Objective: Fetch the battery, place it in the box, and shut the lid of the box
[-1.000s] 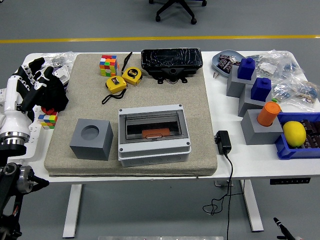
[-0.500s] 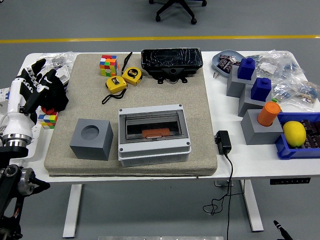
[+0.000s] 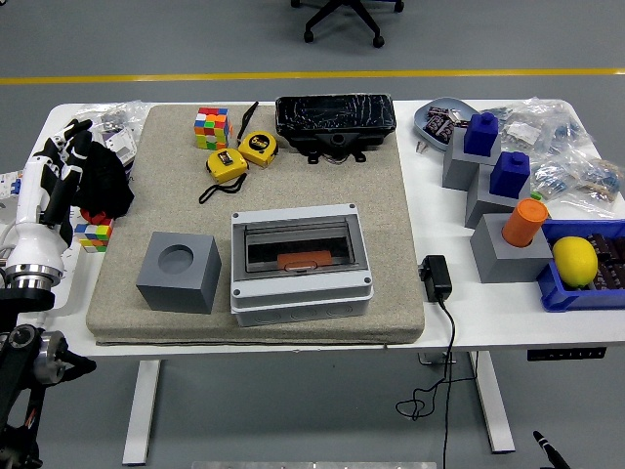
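Grey box (image 3: 301, 264) on beige mat (image 3: 391, 195), centre of white table (image 3: 459, 322), clear lid down. Orange battery (image 3: 303, 261) visible inside, under the lid. Left hand (image 3: 73, 176) at 9 o'clock of box, well apart, over table's left edge; fingers loosely extended, gripping nothing. Grey cube block (image 3: 179, 272) just beside box, also 9 o'clock. 2 yellow tape measures (image 3: 242, 153) at 11 o'clock.

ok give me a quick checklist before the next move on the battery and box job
1. Grey plastic box on the beige mat: ok.
2. Clear lid shut: looks down, ok.
3. Orange item inside is the battery: cannot tell.
4. Left hand off the box, holding nothing: ok.
5. Grey block with round hole beside the box, apart from it: ok.
6. Right hand in view: only a fingertip.
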